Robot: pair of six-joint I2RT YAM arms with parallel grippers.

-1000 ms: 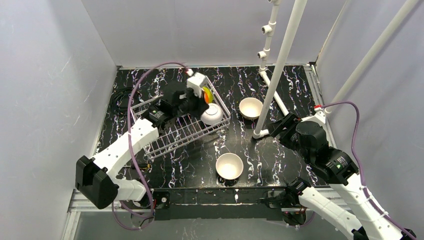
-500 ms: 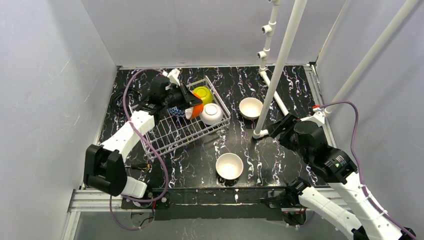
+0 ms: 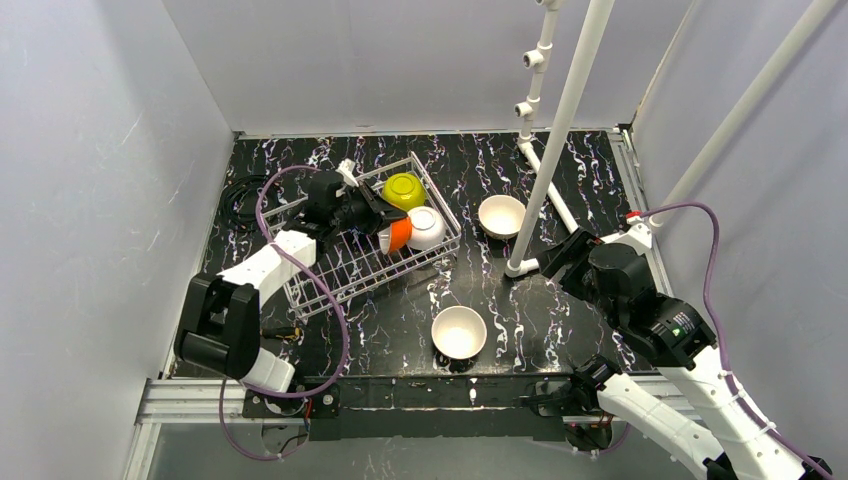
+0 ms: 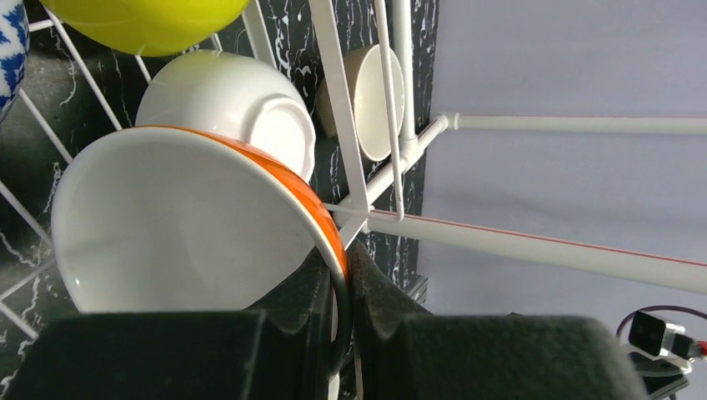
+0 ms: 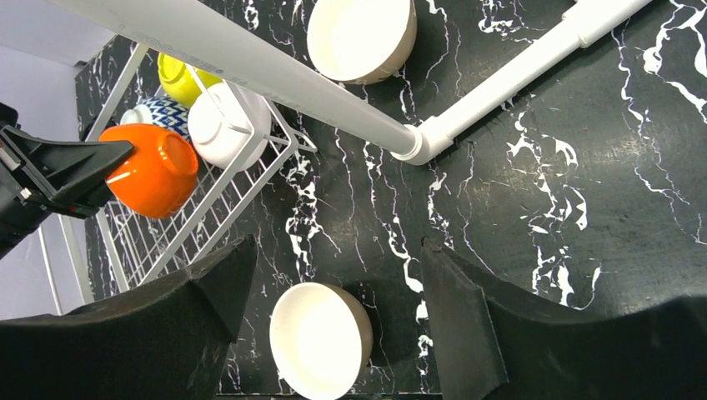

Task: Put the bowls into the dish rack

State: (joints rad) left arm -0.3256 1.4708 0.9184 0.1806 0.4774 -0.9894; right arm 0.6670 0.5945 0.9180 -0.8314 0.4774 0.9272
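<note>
The orange bowl [image 3: 398, 236] hangs tipped on its side over the dish rack [image 3: 340, 275], with its white inside turned toward the left gripper [image 3: 380, 222]. The jaws are clenched on its rim, one finger inside and one on the orange outside. Just beside it a white bowl [image 3: 427, 227] lies bottom up in the rack, near the yellow-green bowl [image 3: 404, 190] and the blue-white bowl [image 5: 162, 111]. The far tan bowl [image 3: 501, 216] and the near tan bowl [image 3: 459, 332] sit upright on the table [image 3: 520, 320], outside the rack. The right gripper [image 5: 333, 250] hovers over the table, jaws spread wide and empty.
</note>
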